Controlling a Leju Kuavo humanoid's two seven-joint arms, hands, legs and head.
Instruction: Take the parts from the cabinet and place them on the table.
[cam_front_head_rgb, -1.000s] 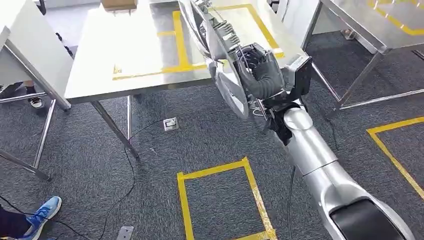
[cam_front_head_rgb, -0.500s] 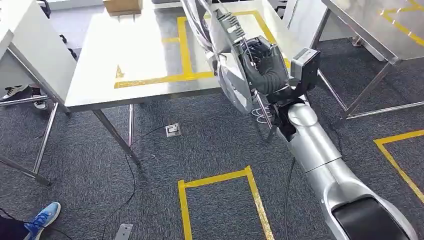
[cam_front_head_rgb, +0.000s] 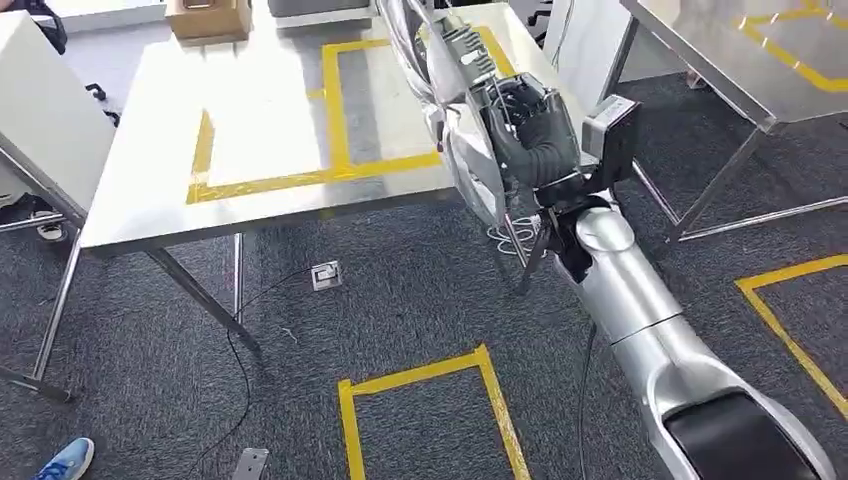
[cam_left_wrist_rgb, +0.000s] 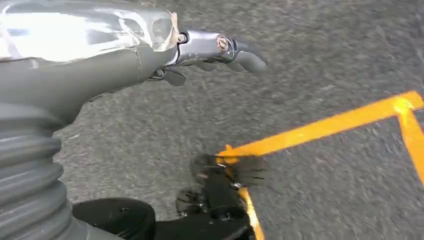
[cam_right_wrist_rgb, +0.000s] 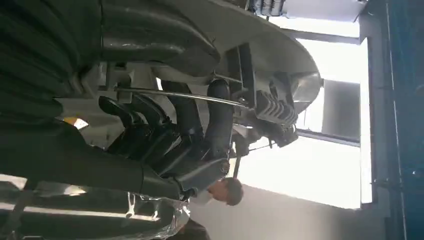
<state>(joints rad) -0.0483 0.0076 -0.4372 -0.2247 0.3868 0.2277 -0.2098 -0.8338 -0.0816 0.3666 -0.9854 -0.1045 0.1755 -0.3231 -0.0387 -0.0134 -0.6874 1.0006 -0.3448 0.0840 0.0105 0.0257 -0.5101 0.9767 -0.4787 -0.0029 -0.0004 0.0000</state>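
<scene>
Here the right robot hand (cam_front_head_rgb: 525, 130), dark fingers curled, gripped a curved silver metal part (cam_front_head_rgb: 465, 150) over the steel counter (cam_front_head_rgb: 150, 190) edge. Left robot hand (cam_left_wrist_rgb: 210, 47) hung empty, fingers loosely extended, above grey carpet (cam_left_wrist_rgb: 325, 60).

one part (cam_front_head_rgb: 455, 120), three tables (cam_front_head_rgb: 260, 110), one box (cam_front_head_rgb: 208, 17).

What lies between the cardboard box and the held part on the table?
Head view: bare tabletop crossed by yellow tape lines separates the box from the part in the right hand.

The right arm (cam_front_head_rgb: 640, 320) is glossy silver with a black oval inset, a grey ribbed wrist cover, and a right hand (cam_front_head_rgb: 530, 135) of dark fingers.

The left hand (cam_left_wrist_rgb: 150, 55) has a thick grey thumb.
</scene>
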